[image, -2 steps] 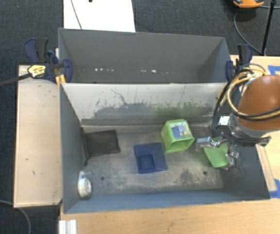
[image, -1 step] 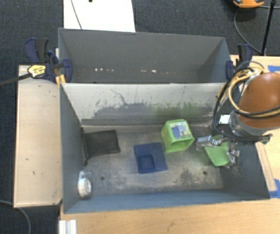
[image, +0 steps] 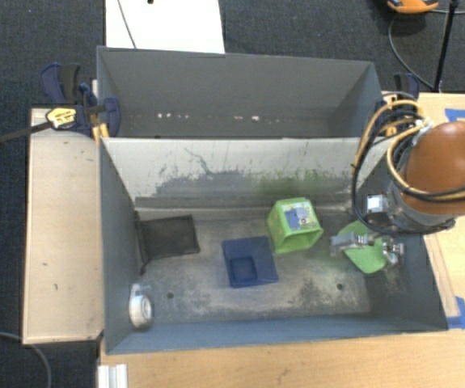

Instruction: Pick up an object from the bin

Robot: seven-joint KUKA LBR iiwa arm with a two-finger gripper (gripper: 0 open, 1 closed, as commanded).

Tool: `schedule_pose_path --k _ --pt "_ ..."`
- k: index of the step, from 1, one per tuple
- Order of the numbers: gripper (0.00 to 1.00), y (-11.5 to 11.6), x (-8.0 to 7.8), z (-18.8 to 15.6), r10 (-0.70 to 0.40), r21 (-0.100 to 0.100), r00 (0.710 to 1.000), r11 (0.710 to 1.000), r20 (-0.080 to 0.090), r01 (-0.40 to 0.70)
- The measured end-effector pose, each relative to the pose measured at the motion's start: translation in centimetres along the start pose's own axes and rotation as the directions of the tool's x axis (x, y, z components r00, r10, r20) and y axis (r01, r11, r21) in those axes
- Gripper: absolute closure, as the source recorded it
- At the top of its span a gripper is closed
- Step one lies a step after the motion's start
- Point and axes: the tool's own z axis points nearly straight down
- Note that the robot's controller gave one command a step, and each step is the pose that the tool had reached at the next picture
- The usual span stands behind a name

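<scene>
**Under the open gripper: small green piece [image: 367,259] at right end of bin [image: 216,168]**

Beneath the gripper's [image: 371,250] metal fingers [image: 391,253], which stand wide apart over it, low near the right wall. Just left, apart: a green cube [image: 294,225], then a blue square tray [image: 248,262].

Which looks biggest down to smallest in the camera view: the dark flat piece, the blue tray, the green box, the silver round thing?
1. dark flat piece, the largest by a little.
2. green box and blue tray: they look alike, so not ranked.
3. silver round thing, clearly the smallest.
</scene>
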Motion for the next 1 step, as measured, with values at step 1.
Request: schedule_pose_path --k 1 --pt "1.00 0.84 -0.04 -2.10 -0.250 -0.025 0.968 0.968 -0.001 0.250"
